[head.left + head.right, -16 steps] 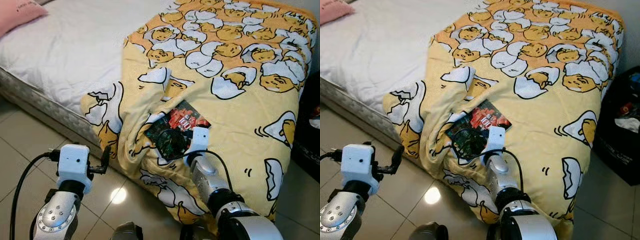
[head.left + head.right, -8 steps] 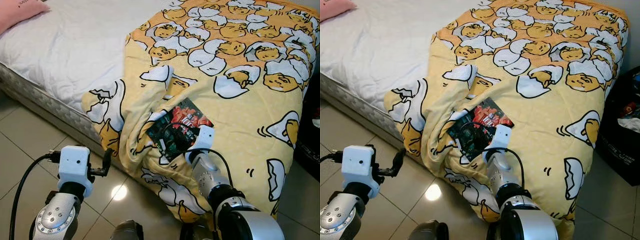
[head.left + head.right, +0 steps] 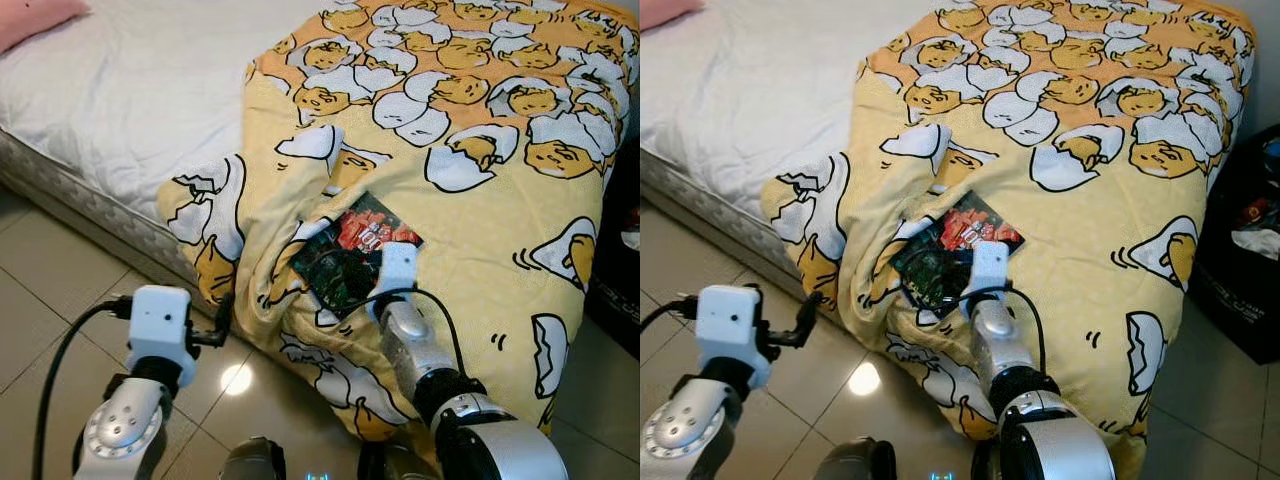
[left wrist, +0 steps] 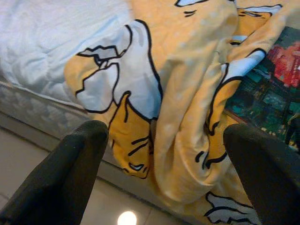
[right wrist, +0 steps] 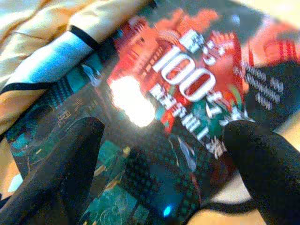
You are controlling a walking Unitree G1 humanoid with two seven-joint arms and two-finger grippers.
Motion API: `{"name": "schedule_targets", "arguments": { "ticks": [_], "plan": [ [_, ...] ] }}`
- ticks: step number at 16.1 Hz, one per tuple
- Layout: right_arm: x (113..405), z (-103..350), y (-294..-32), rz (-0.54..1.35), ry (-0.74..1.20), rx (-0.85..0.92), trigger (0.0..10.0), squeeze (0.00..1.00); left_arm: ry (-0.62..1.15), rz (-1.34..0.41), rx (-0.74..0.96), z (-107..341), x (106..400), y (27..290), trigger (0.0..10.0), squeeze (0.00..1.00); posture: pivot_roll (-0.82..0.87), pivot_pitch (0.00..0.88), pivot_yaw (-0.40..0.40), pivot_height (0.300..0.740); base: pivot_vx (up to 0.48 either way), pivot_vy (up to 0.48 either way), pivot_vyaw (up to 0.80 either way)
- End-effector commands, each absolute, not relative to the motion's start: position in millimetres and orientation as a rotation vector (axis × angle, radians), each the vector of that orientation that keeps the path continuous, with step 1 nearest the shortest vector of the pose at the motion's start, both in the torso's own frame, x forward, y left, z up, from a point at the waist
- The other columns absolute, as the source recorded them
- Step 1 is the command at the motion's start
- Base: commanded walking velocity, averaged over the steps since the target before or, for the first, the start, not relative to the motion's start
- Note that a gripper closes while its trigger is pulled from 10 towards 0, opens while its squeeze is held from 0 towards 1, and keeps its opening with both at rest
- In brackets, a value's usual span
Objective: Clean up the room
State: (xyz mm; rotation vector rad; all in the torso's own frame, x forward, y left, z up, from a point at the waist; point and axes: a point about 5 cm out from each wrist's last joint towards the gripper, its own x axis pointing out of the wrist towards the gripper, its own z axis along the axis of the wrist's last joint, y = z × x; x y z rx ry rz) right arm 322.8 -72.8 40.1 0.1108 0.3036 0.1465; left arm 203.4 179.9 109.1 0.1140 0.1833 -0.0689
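Bed [image 3: 120, 110] with yellow egg-print blanket [image 3: 480, 200], glossy book [image 3: 355, 250], perhaps a magazine, on it.

You see two silver metal arms, each ending in a white boxy wrist block [image 3: 160, 320] with a looping black cable [image 3: 60, 350]; the left pincer [image 4: 164, 187] shows two matte black fingers.

A glossy dark book [image 3: 352, 250] is lying flat and face up on the yellow egg-print blanket [image 3: 480, 200], turned at an angle; its cover is showing red artwork, teal patches and a white "100"; a blanket fold is overlapping its far-left edge
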Motion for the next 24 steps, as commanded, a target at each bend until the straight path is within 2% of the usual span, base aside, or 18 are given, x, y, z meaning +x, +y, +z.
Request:
{"name": "schedule_targets", "arguments": {
  "ticks": [1,5,9,11,13,16,20,24],
  "plan": [
    [321,41,-73,0.145,0.276,0.076,10.0,0.00,0.187,-0.071,0.123,106,205,178,10.0,0.00,0.23,0.148,-0.004,0.740,0.000,0.000,0.00],
    [317,37,-72,0.141,0.278,0.061,10.0,0.00,0.181,-0.075,0.116,105,209,175,10.0,0.00,0.22,0.143,-0.010,0.740,0.000,0.000,0.00],
    [310,20,-77,0.035,0.414,0.289,10.0,0.00,0.186,-0.082,0.120,105,205,177,10.0,0.00,0.24,0.164,0.010,0.740,0.000,0.000,0.00],
    [309,18,-76,0.022,0.446,0.345,10.0,0.00,0.191,-0.083,0.126,106,202,178,10.0,0.00,0.25,0.168,0.016,0.740,0.000,0.000,0.00],
    [311,21,-67,0.057,0.461,0.410,10.0,0.00,0.198,-0.083,0.133,106,199,180,10.0,0.00,0.26,0.171,0.022,0.740,0.000,0.000,0.00],
    [318,36,-48,0.175,0.406,0.367,10.0,0.00,0.200,-0.085,0.135,106,199,180,10.0,0.00,0.26,0.170,0.021,0.740,0.000,0.000,0.00],
    [318,41,-34,0.235,0.399,0.381,10.0,0.00,0.200,-0.084,0.133,106,198,179,10.0,0.00,0.27,0.173,0.015,0.740,0.000,0.000,0.00],
    [305,27,-21,0.258,0.519,0.501,10.0,0.00,0.207,-0.084,0.131,105,196,178,10.0,0.00,0.27,0.180,0.016,0.740,0.000,0.000,0.00]
  ]
}}
